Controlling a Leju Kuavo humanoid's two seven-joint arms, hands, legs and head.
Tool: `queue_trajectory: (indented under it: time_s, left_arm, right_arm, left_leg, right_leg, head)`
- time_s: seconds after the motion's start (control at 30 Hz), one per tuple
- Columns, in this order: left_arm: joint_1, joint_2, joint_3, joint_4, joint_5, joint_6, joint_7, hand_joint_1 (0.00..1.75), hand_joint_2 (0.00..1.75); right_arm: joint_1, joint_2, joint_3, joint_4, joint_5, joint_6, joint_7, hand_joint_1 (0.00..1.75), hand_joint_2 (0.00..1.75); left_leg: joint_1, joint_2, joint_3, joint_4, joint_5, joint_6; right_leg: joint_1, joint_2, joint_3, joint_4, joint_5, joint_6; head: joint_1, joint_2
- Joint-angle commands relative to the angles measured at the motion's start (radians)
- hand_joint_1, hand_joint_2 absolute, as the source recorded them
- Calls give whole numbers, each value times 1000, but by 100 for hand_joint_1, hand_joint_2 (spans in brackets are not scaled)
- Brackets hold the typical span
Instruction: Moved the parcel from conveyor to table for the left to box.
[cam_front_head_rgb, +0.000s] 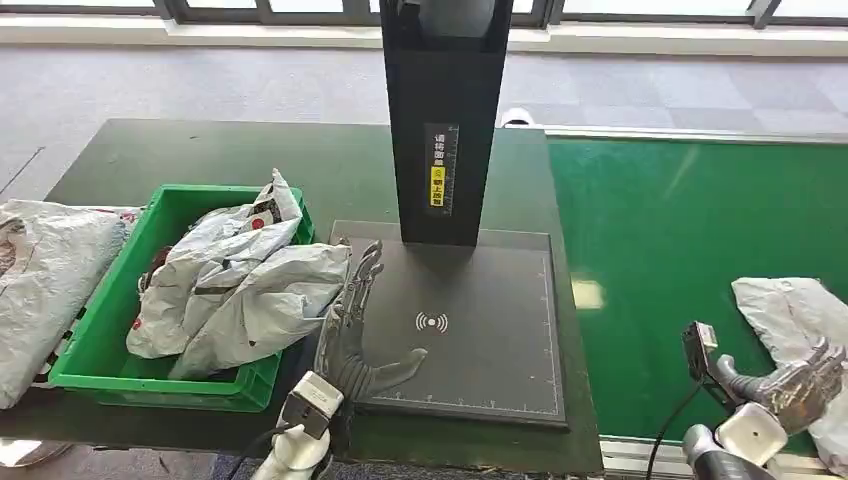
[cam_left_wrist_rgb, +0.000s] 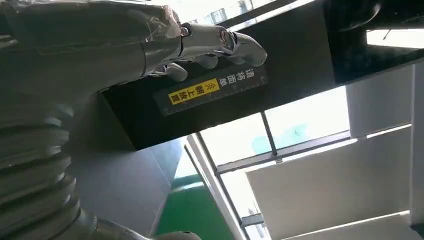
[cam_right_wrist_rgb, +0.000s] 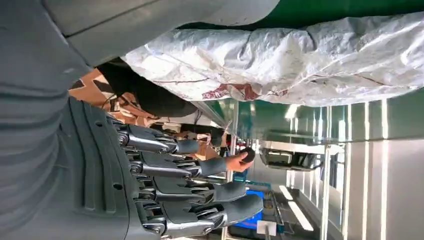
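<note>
A dark green worktop is seen beside a bright green conveyor, with grey carpet and a window line behind. The parcel, a crumpled white-grey mailer bag, lies on the conveyor at about 4 o'clock in the head view, close to the belt's near edge. The right robot hand is placed at the parcel's near side, just beside or touching it; in the right wrist view its fingers are held straight and slightly apart, with nothing between them, and the parcel is seen alongside. Toward 7 o'clock the left robot hand is held on edge with fingers close together and thumb out over the left side of a dark scanning pad, holding nothing. A black post with a yellow label rises from the pad at 12 o'clock. At 9 o'clock a green crate holds several grey mailer bags, and another bag lies on the worktop just beside it.
</note>
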Motion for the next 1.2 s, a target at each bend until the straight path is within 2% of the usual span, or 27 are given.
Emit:
queue_trajectory:
  time_s: [0.03, 0.33, 0.47, 1.2]
  left_arm:
    - [-26, -24, 33, 62, 15, -10, -31, 0, 175]
    - [-59, -28, 21, 103, 27, -28, -31, 0, 175]
    - [-96, -7, -20, 144, 63, -17, -31, 0, 175]
    - [-96, -7, -20, 144, 63, -17, -31, 0, 175]
  right_arm:
    - [-7, -32, -104, 86, 80, 92, 16, 0, 175]
    - [18, -63, -151, 92, 68, 95, 18, 0, 175]
    - [51, -78, -195, 94, 62, 117, 29, 0, 175]
    - [51, -78, -195, 94, 62, 117, 29, 0, 175]
  left_leg:
    - [0, -1, 2, -1, 0, 0]
    - [0, -1, 1, -1, 0, 0]
    - [0, -3, 2, -2, 0, 1]
    - [0, 1, 1, 0, 0, 0]
  right_leg:
    - [0, -1, 3, -2, 0, 0]
    - [0, -1, 2, -1, 0, 0]
    - [0, -2, 3, -2, 0, 0]
    - [0, 1, 0, -1, 0, 0]
  head:
    - [0, 0]
    - [0, 0]
    - [0, 0]
    - [0, 0]
